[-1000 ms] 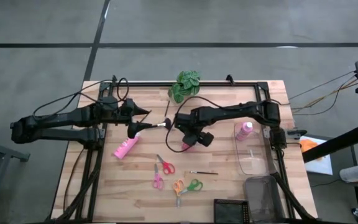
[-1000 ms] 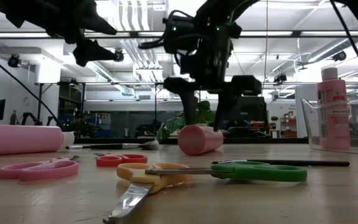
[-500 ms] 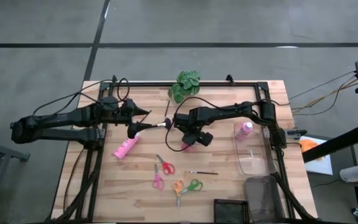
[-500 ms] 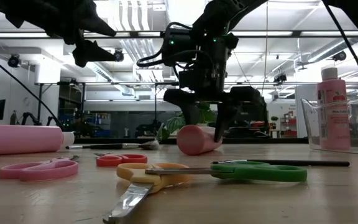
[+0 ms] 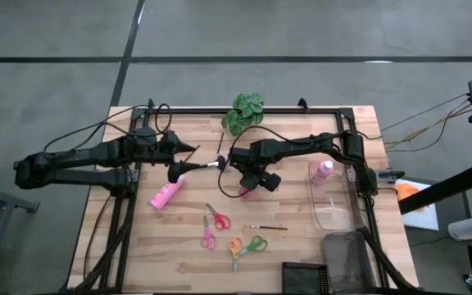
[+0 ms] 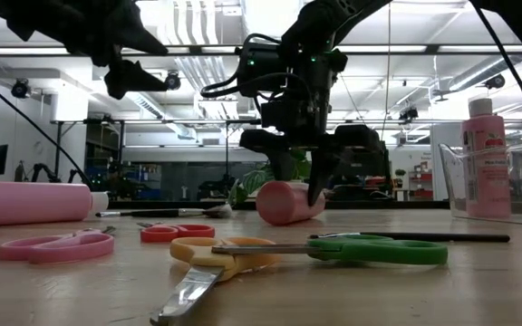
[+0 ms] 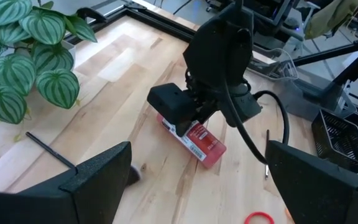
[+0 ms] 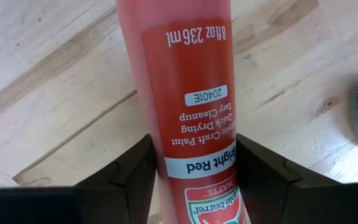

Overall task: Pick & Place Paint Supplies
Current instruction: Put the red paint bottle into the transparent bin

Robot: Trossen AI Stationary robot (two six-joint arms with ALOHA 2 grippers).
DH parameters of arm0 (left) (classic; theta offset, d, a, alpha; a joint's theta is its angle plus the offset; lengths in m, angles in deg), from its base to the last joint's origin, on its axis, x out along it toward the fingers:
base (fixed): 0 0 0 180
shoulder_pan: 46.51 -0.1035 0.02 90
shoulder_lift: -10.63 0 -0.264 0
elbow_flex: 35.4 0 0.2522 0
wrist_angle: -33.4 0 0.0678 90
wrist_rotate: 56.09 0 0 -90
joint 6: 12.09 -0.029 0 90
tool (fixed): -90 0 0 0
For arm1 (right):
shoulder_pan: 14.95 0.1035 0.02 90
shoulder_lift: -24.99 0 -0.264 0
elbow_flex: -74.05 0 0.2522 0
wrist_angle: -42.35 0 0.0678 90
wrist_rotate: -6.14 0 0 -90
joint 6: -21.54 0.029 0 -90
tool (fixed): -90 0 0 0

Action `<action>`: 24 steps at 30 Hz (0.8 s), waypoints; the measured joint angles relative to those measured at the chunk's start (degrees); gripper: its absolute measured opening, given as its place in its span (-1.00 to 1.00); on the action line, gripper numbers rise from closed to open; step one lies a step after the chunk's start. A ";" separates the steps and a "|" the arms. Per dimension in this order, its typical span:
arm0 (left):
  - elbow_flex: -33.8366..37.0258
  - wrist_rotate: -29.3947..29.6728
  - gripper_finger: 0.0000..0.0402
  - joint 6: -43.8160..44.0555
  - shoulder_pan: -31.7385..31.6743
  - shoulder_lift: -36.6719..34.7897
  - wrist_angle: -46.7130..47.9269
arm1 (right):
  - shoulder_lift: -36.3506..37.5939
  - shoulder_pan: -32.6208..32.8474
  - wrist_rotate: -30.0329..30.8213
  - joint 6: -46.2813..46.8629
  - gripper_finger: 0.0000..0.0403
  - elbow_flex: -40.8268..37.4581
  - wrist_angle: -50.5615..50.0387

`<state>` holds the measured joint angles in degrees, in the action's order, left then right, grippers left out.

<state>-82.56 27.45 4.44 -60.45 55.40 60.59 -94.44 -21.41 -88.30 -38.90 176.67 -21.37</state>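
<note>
The right gripper [image 5: 247, 187] has its jaws set on either flank of the red bottle [image 8: 194, 118], pressed to its sides, the bottle lying flat on the bench [image 5: 170, 254] just below the green plant [image 5: 242, 111]. The left gripper [image 5: 188, 160], jaws wide and holding nothing, hangs left of that bottle, above a pink bottle [image 5: 166, 195] lying flat. Another pink bottle [image 5: 322, 171] stands to its right.
</note>
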 joint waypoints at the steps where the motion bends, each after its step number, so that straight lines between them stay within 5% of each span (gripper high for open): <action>1: 0.00 0.00 0.86 0.00 0.00 0.00 0.31 | 0.02 0.00 0.01 0.20 -0.08 0.00 0.00; 12: 0.00 0.00 0.86 0.00 0.00 0.00 1.10 | 12.17 0.07 5.83 7.79 -0.09 -0.13 -2.36; 24: 0.00 0.00 0.86 0.00 0.00 0.00 1.66 | 34.69 2.01 5.87 45.11 -0.09 -0.07 -14.05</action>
<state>-82.56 27.45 4.44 -60.45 55.40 62.25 -59.75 -19.40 -82.43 6.21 176.60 -35.41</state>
